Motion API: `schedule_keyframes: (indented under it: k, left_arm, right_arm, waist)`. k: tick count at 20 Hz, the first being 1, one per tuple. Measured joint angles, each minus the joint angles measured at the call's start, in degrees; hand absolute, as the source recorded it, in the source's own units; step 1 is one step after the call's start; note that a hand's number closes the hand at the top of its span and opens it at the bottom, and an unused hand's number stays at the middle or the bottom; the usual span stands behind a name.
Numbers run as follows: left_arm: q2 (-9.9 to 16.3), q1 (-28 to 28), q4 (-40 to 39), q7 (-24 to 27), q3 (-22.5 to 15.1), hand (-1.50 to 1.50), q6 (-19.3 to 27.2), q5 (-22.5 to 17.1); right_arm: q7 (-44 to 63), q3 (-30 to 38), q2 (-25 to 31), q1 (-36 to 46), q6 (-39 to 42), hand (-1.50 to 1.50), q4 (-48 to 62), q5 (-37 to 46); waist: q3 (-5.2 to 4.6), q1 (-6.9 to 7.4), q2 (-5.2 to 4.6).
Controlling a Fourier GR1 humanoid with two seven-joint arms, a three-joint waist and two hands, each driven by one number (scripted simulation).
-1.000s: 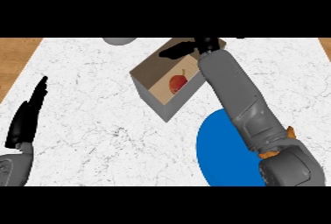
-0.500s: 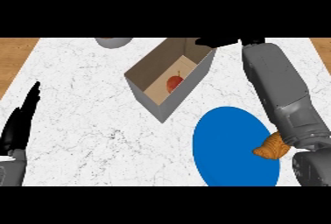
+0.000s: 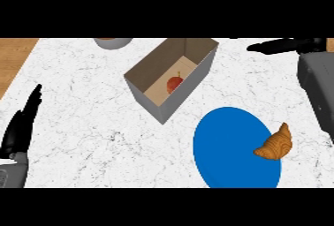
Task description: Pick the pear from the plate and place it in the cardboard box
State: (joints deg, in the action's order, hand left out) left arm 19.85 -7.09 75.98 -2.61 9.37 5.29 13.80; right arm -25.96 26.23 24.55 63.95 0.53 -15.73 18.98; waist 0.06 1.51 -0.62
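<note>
Pear (image 3: 174,84) sits in the cardboard box (image 3: 151,98). I see my right hand (image 3: 282,45) has pulled far right, fingers straight, holding nothing. Left hand (image 3: 23,121) rests unchanged, fingers straight together.

The table (image 3: 98,132) has a white marble-like top with fine grey veining, smooth and matt; along its left edge lies a strip of warm brown wood (image 3: 13,57) with visible grain. The cardboard box (image 3: 195,79) looks like plain board, grey on its outer walls and pale tan inside, dull and unprinted. The pear (image 3: 174,83) within has a smooth red-orange skin. The plate (image 3: 228,150) is a flat, even blue with no shine. The croissant (image 3: 276,143) shows a ridged, golden-brown baked crust. Both hands, left hand (image 3: 20,128) and right hand (image 3: 287,45), look like matt black plastic, and the right forearm (image 3: 318,84) is smooth grey.
</note>
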Motion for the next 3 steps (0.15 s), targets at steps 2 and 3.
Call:
schedule_keyframes:
  k: [2, 3]
  left_arm:
    - [-0.21, 0.36, 0.91, -0.57, -0.17, 0.0, 0.3, 0.4]
    - [-0.52, -0.06, 0.6, -0.76, -0.34, 0.0, 0.48, 0.62]
  right_arm:
    - [-1.14, -0.27, 2.73, -1.57, 3.47, -1.5, 0.22, 0.02]
    - [-1.74, -0.57, 3.84, -2.32, 4.9, -1.5, 0.4, 0.24]
  waist:
    - [0.0, -0.07, 0.05]
    - [0.01, -0.13, 0.04]
